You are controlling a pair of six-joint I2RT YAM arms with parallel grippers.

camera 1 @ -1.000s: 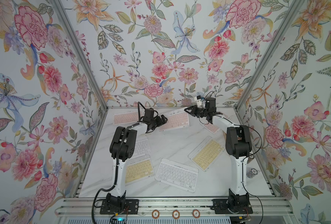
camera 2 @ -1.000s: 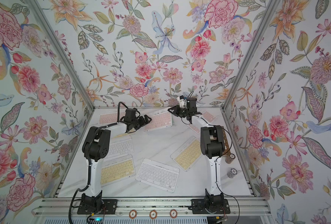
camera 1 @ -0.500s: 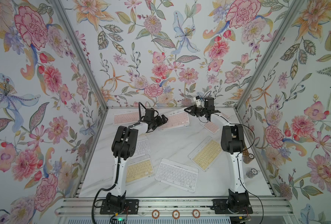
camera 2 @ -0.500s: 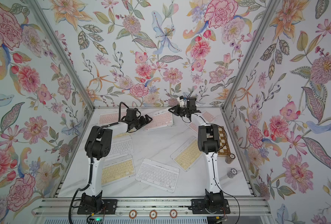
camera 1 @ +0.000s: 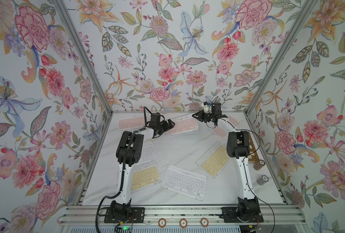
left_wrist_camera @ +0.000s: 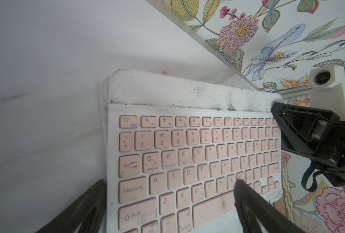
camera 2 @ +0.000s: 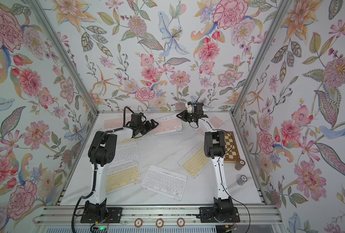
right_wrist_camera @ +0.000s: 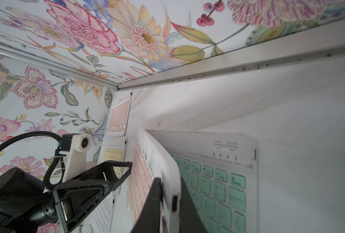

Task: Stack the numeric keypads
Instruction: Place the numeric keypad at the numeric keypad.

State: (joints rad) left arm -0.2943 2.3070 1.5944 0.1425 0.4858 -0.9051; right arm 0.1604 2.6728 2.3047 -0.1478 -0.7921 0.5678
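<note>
A pink numeric keypad (camera 1: 184, 125) (left_wrist_camera: 187, 151) lies at the back middle, tilted, over a mint-green keypad (right_wrist_camera: 218, 181). My right gripper (camera 1: 196, 116) (right_wrist_camera: 170, 181) is shut on the pink keypad's right short edge, one finger on each face. My left gripper (camera 1: 170, 124) (left_wrist_camera: 169, 181) is open at its left end, with one finger (left_wrist_camera: 82, 209) outside the edge and the other finger (left_wrist_camera: 254, 205) over the keys. Other keypads lie flat and apart: pink (camera 1: 130, 122), yellow, white (camera 1: 148, 153), yellow (camera 1: 145, 177), white (camera 1: 184, 181), yellow (camera 1: 214, 159) and pink (camera 1: 220, 132).
A brown-and-cream chessboard (camera 2: 231, 148) lies by the right wall behind my right arm. Two poker chip stacks (camera 1: 259, 164) (camera 1: 262, 179) stand near it. Three chips (camera 1: 182, 222) sit on the front rail. The back wall rail (right_wrist_camera: 248, 60) runs close behind the pink keypad.
My right arm's elbow has swung a little to the left. My right gripper has lowered the pink keypad's right end, and my left gripper stays nearly where it was.
</note>
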